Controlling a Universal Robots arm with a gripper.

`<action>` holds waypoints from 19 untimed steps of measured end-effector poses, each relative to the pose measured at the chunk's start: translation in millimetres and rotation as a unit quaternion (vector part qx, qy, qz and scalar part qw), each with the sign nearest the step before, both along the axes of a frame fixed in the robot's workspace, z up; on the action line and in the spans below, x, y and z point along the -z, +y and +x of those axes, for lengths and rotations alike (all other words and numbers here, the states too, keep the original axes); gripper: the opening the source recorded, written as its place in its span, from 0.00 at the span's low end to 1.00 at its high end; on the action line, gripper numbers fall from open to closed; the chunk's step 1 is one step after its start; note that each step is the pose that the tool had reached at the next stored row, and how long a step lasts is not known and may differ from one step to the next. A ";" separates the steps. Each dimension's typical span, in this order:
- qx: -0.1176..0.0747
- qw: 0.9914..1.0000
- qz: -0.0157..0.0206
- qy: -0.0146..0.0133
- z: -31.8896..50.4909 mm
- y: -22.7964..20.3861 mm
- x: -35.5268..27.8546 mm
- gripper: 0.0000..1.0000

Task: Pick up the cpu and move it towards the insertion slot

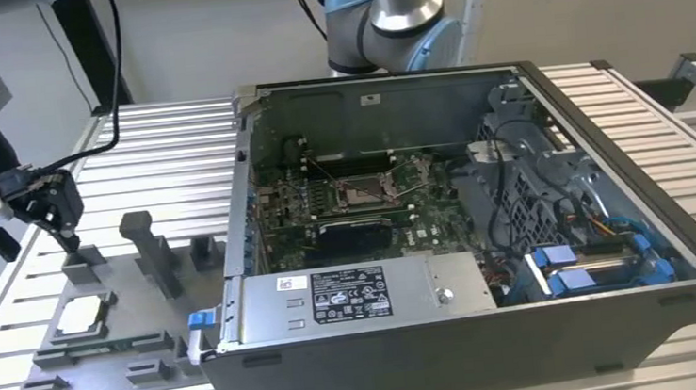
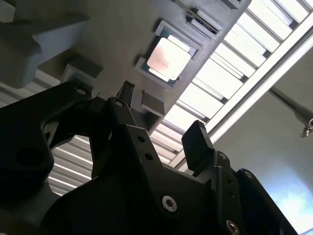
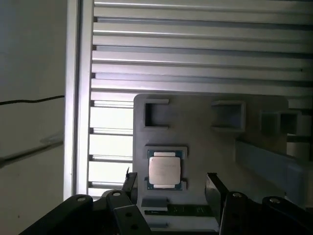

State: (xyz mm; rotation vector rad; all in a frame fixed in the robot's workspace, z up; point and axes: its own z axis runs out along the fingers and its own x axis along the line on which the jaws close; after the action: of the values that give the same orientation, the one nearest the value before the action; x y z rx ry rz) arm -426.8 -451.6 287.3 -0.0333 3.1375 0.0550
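Note:
The cpu (image 1: 82, 316) is a small pale metal square lying flat in a recess of the grey fixture plate (image 1: 109, 353), on the table at the exterior view's left. Both wrist views show the cpu (image 2: 167, 58) (image 3: 165, 169) seated in its frame. My gripper (image 1: 38, 245) hangs open above the fixture, a short way over the cpu and apart from it. Its two black fingers (image 3: 212, 185) are not yet around the chip, with nothing between them. The insertion slot (image 1: 361, 191) is a metal-framed socket in the middle of the green motherboard inside the open computer case (image 1: 462, 336).
Upright grey fixture blocks (image 1: 152, 255) rise from the plate between the cpu and the case wall. The case holds a power supply box (image 1: 345, 299) at the front and blue-tagged cables (image 1: 581, 264) at the exterior view's right. The slatted metal table (image 1: 155, 155) spreads around.

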 end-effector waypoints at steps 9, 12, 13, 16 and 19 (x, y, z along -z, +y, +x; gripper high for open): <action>0.000 1.000 -0.001 0.000 -0.4 -0.2 16.4 1.00; 0.000 1.000 -0.001 0.000 -0.3 -1.4 21.8 1.00; 0.000 1.000 -0.001 0.000 -0.3 -1.9 23.6 1.00; 0.000 1.000 -0.001 0.000 -0.3 -3.5 29.1 1.00; 0.000 1.000 -0.001 0.000 -0.3 -4.9 34.5 1.00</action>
State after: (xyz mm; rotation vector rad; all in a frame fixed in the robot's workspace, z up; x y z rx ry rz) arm -427.1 -456.6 252.8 -0.0333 3.1375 0.0518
